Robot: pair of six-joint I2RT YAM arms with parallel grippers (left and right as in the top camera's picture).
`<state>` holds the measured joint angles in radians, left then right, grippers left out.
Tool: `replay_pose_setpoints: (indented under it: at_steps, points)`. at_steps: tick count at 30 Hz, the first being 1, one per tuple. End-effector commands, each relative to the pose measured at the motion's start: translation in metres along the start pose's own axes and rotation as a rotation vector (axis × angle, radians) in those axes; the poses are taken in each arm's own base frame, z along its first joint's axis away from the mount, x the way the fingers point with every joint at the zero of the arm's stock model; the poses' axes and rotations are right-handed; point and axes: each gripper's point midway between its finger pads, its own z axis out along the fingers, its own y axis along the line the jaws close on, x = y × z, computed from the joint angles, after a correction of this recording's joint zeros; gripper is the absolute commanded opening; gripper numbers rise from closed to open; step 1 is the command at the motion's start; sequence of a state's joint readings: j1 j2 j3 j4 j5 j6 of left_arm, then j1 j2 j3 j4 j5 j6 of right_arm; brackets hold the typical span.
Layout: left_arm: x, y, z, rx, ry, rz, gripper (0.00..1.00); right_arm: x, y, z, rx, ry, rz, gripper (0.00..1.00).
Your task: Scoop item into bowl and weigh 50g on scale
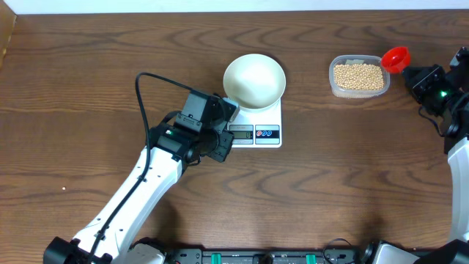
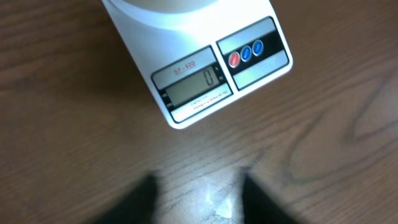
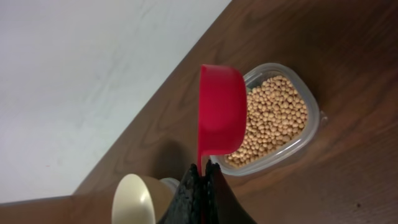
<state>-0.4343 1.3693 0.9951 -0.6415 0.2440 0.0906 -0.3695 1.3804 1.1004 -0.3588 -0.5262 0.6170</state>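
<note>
From overhead, the bowl (image 1: 253,79) sits on the scale (image 1: 265,121) near the middle of the counter (image 1: 88,59) and looks empty. The beans (image 1: 358,75) lie in a clear tub (image 1: 333,86) toward the far right corner. The left hand (image 1: 223,133) is just beside the scale's front left corner. The right hand (image 1: 412,72) carries a red scoop (image 1: 396,58) at the tub's right end.

In the left wrist view the scale's display (image 2: 194,88) reads zero. The left hand's fingers (image 2: 144,200) stand apart with only bare counter between them.

In the right wrist view the right hand is clamped on the scoop's handle, and the scoop, tipped on its side above the beans, appears empty.

So the setup is done, but scooping, filling and weighing all appear to remain.
</note>
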Motion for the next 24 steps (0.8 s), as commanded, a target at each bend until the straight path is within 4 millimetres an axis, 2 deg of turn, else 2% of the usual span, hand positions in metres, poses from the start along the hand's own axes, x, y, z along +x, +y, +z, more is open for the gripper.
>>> replay_pose_setpoints:
  at_steps: [1,4,5,11,24]
  points:
    - [0.004,-0.002,-0.001,0.009,0.023,0.012,0.91,-0.008,0.007,-0.004,-0.012,-0.016,-0.068,0.01]
    - [0.008,-0.002,-0.001,0.008,0.04,0.009,0.93,-0.008,0.007,-0.004,-0.013,-0.018,-0.069,0.01]
    - [0.008,-0.002,-0.001,0.008,0.039,0.009,0.99,-0.008,0.008,-0.004,-0.013,-0.019,-0.07,0.01]
    - [-0.007,0.012,-0.001,-0.072,-0.019,0.021,0.98,-0.01,0.008,-0.004,-0.015,-0.026,-0.082,0.01]
    - [-0.006,0.011,-0.001,-0.072,-0.015,0.064,0.98,-0.01,0.008,-0.004,-0.014,-0.025,-0.091,0.01]
